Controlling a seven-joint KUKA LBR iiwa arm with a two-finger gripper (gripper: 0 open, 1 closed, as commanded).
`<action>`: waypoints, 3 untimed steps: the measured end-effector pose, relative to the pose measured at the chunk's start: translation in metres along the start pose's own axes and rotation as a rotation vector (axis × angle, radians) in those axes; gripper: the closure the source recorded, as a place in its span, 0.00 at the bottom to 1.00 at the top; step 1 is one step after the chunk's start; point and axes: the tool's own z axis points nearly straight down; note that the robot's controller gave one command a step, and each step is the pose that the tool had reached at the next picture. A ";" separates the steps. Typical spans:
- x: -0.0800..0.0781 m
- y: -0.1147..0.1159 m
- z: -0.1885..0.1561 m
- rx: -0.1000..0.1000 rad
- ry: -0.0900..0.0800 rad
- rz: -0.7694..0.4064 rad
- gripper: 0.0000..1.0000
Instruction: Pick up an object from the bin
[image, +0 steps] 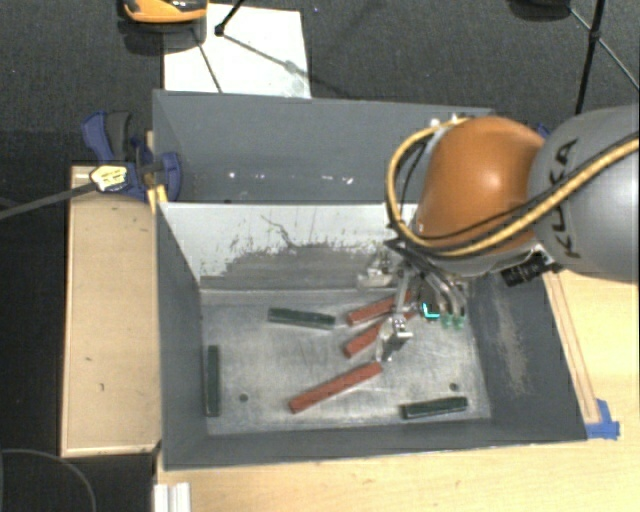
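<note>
My gripper (393, 338) is low in the right half of the bin, under the orange wrist cover. Its tip sits at the right end of a short red-brown bar (360, 343). A second red-brown bar (371, 311) lies just above and behind it, partly hidden by the gripper. A longer red-brown bar (335, 388) lies slanted on the floor just below the tip, apart from it.
A dark green bar (300, 318) lies left of the gripper. Another dark green bar (433, 407) rests near the front right wall. A third dark green bar (212, 380) lies along the left wall. The arm and cables cover the bin's back right.
</note>
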 end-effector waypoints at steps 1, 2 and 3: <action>-0.002 0.000 -0.004 -0.001 -0.008 0.002 0.00; 0.000 0.002 0.040 0.000 -0.014 -0.059 0.00; 0.003 0.000 0.080 0.001 -0.008 -0.265 0.00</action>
